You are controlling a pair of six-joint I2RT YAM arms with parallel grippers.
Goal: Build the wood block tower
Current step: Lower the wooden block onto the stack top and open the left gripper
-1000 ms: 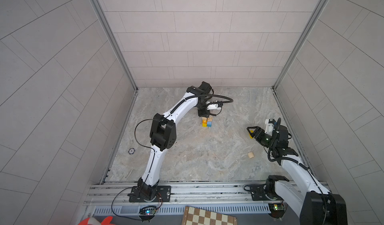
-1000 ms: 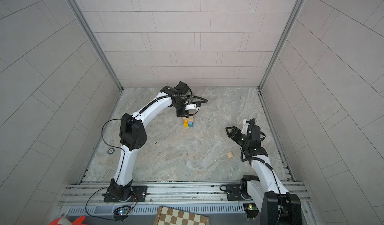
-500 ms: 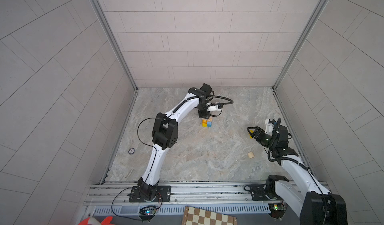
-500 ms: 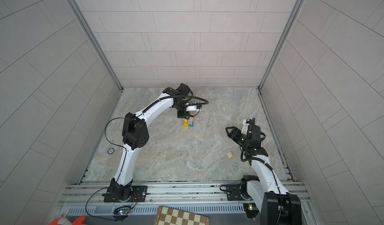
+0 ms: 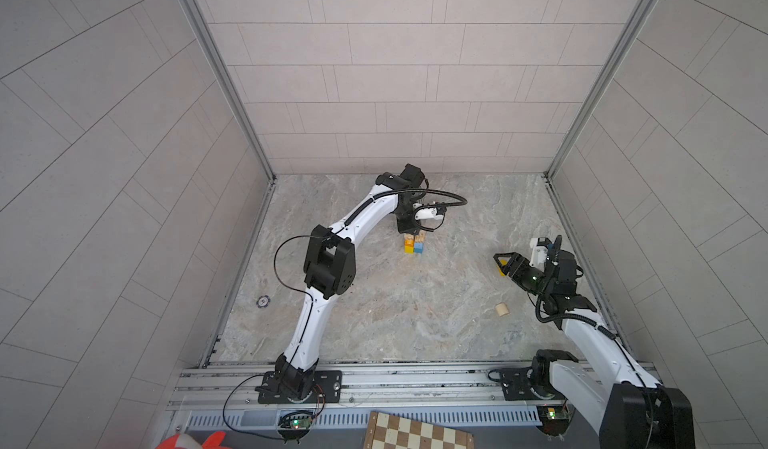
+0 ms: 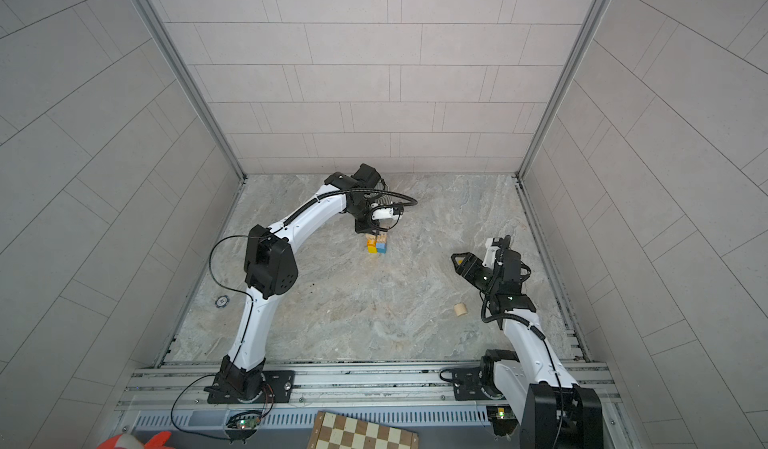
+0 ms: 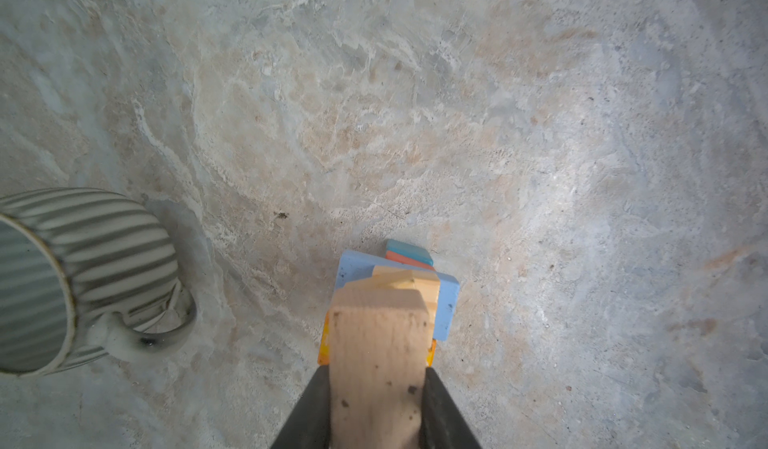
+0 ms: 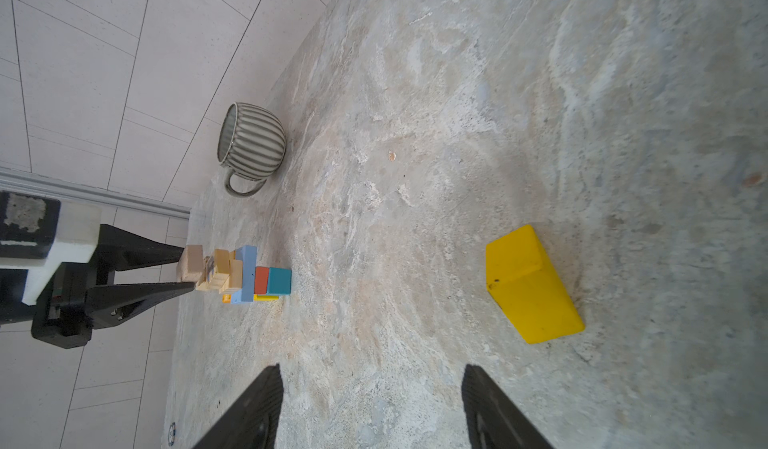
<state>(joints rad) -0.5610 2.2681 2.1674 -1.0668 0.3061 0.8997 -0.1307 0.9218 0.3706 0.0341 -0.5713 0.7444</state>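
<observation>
Item 1, left end effector (image 7: 378,374): jaws pinching a plain wood block (image 7: 380,334) by its sides, directly over the wood block tower (image 8: 245,276); whether the block rests on the top piece cannot be told

Item 2, wood block tower: just 12 o'clock of centre on the desk (image 5: 374,322); teal, orange-red and yellow at the base, a light blue slab, then natural pieces, slightly skewed

Item 3, right end effector (image 8: 372,370): jaws spread, empty, near a yellow block (image 8: 532,285) lying 3 o'clock of the tower

Item 4, wooden cylinder (image 5: 502,310): loose, 4 o'clock of the tower

Status: judged mostly built; held block to be released, two loose pieces left

Clearance: grey mug (image 8: 251,141) near the tower, apart; open desk from 5 to 7 o'clock; back wall at 12 o'clock
</observation>
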